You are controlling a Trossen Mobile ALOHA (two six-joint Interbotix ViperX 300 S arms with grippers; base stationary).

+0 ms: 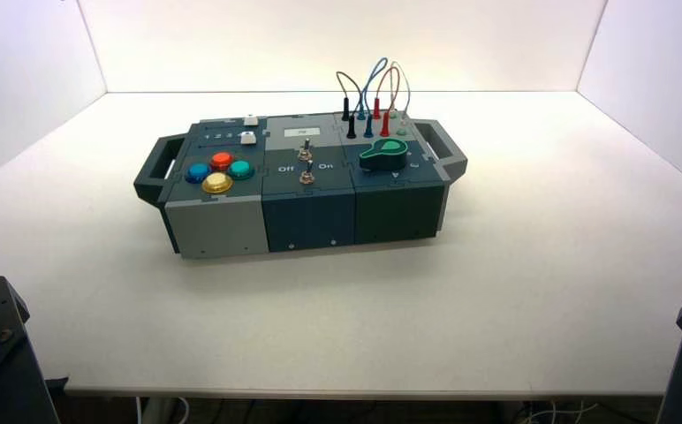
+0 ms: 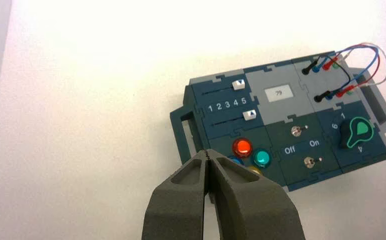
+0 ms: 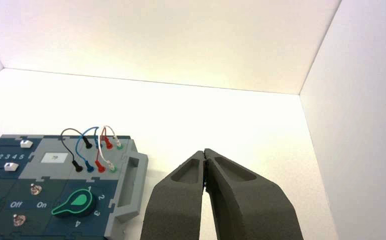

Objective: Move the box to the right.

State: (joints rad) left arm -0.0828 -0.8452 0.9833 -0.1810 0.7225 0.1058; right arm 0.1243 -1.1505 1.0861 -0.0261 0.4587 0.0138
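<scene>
The control box (image 1: 311,172) sits left of centre on the table (image 1: 337,327), slightly askew, well apart from either arm. The left hand (image 2: 207,152), its tips together, hangs near the front left of the box; the right hand (image 3: 205,152), closed too, is off to the right of it. Pushing on the left end handle (image 1: 156,168) away from the middle of that end would likely swing the box round rather than slide it. A shove set too high could land on the coloured buttons. From the right, a careless reach might snag the looped wires (image 1: 382,84) and pull a plug; how firmly those are seated, I can't fairly judge from here.
</scene>
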